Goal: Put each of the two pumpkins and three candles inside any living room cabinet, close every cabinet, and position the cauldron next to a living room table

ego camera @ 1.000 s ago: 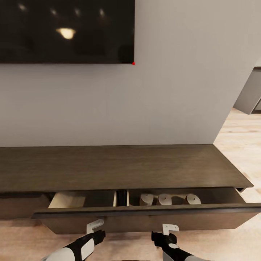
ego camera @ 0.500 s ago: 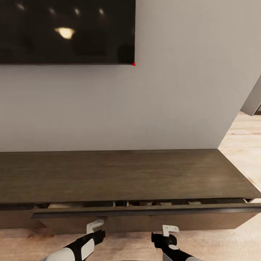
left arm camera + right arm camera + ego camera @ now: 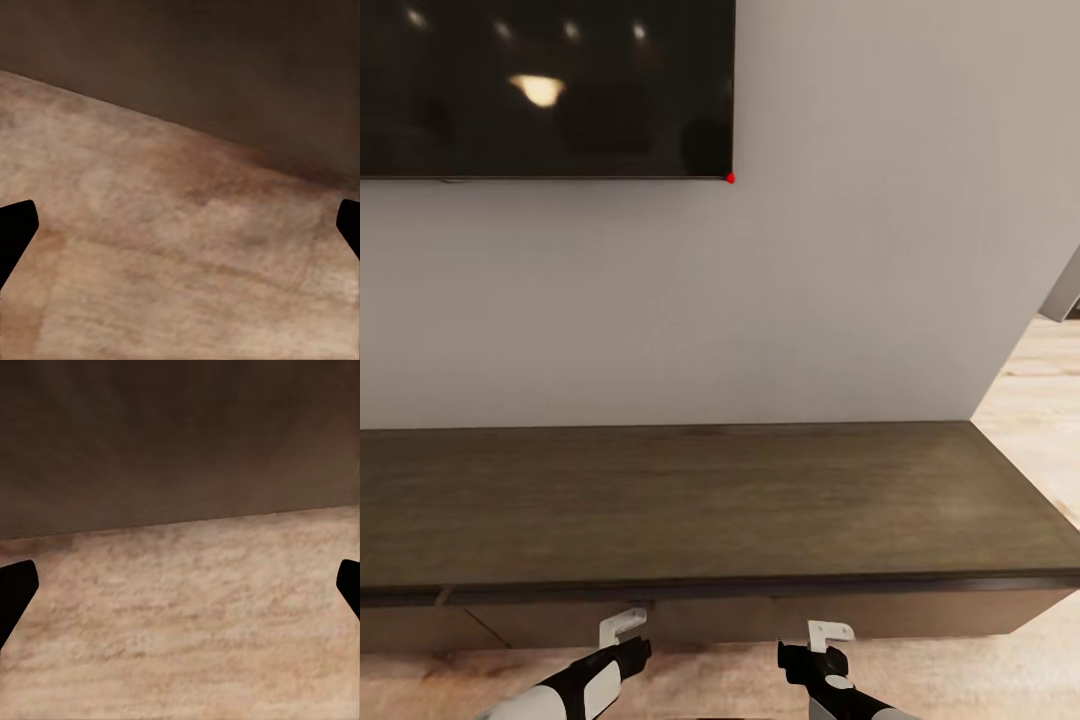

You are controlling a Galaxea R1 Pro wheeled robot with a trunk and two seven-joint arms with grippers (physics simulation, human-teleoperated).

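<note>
Now facing the cabinet (image 3: 700, 500), a long low dark-wood unit just ahead of and above both pincers, drawer fronts flush under the top lip, so judged closed. Left pincer (image 3: 622, 627) and right pincer (image 3: 830, 634) low over the wood floor (image 3: 1020, 680), short of the drawer face; both spread wide and holding nothing, dark fingertips (image 3: 16, 229) far apart at the edges of the wrist views. Dark screen (image 3: 540, 85) on the wall well above. Probably a stiff, heavy unit with smooth, handle-less fronts; likely best gripped under the top lip or pressed flat, not pinched. Slippery finish likely, so a light grip could slide off.
</note>
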